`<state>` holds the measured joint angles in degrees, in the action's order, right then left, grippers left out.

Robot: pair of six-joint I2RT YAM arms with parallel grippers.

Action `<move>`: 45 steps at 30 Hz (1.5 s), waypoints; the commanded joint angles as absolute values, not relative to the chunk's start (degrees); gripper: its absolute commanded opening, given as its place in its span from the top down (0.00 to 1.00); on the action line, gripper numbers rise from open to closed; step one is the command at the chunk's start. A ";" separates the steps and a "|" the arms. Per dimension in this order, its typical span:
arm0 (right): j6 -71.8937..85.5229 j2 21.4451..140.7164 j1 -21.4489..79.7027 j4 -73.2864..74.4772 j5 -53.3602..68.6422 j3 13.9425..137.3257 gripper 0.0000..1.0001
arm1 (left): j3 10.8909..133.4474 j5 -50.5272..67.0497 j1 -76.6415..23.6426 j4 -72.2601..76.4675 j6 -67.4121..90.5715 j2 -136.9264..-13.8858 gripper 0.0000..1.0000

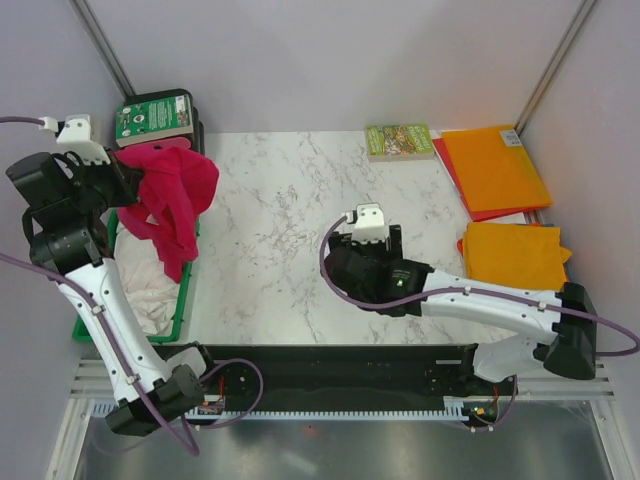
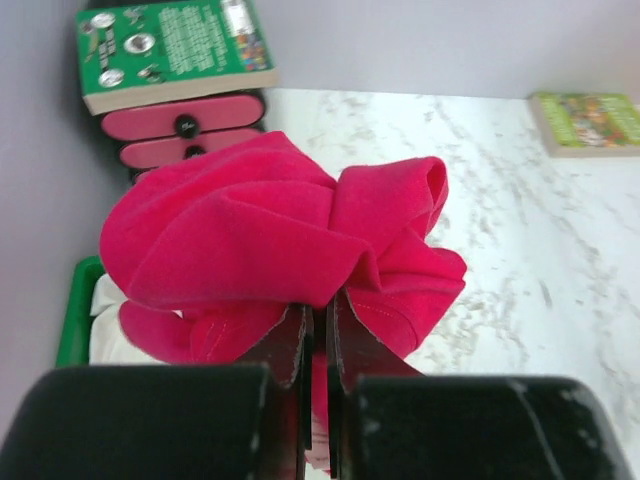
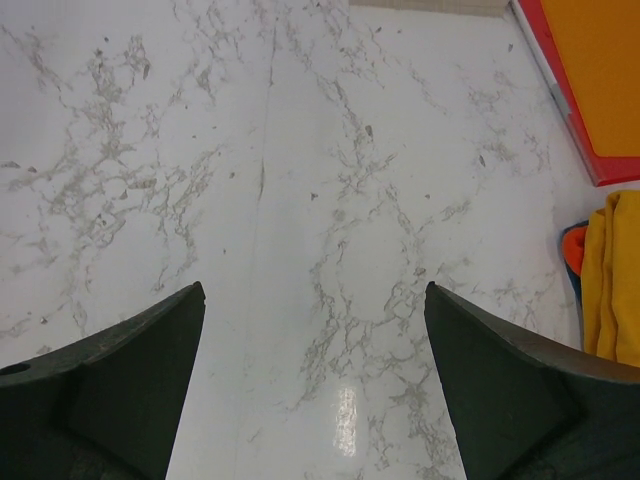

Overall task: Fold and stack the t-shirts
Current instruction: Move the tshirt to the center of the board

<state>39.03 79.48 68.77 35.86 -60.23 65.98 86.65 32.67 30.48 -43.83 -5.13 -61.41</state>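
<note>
From above: my left gripper (image 1: 122, 168) is clenching the crimson t-shirt (image 1: 172, 200), dangling it lengthwise over the green tray's (image 1: 184, 305) inner edge. Left wrist: the cloth is bunching in crumpled folds above shut jaws. Right wrist: my right gripper (image 3: 315, 300) is gaping, holding nothing, over the tabletop (image 3: 300, 150), well apart from the tray.

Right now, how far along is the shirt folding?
Partway. Done: one orange shirt lies folded at the right; the flat orange piece behind it may be another. In hand: left claw shut on the crimson shirt, lifted above the green tray. Remaining: folding it, plus the white shirt crumpled in the tray. Right claw open, empty.
</note>
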 commanded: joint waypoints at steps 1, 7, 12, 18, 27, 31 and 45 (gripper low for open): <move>38.16 72.34 67.41 35.33 -62.92 65.48 0.02 | 98.68 43.85 26.04 -49.56 1.56 -61.87 0.98; 34.29 63.03 65.74 35.24 -64.86 66.18 0.02 | 106.35 47.54 9.61 -49.49 7.21 -66.17 0.98; 32.87 61.00 65.74 36.03 -64.25 66.01 0.02 | 102.67 42.05 -1.11 -51.93 -1.63 -68.46 0.98; 36.55 62.22 65.74 39.37 -65.30 66.53 0.02 | 93.61 21.12 -16.94 -51.77 -10.01 -72.85 0.98; 37.62 65.65 65.65 41.05 -67.85 67.67 0.02 | 88.06 7.57 -23.27 -36.40 -8.96 -83.30 0.98; 36.04 68.11 65.48 41.04 -68.03 68.99 0.02 | 91.40 3.18 -24.44 -34.63 -8.88 -89.19 0.40; 33.75 70.84 61.61 32.44 -58.89 61.79 0.02 | 69.81 11.68 -10.37 -29.89 -10.73 -76.38 0.19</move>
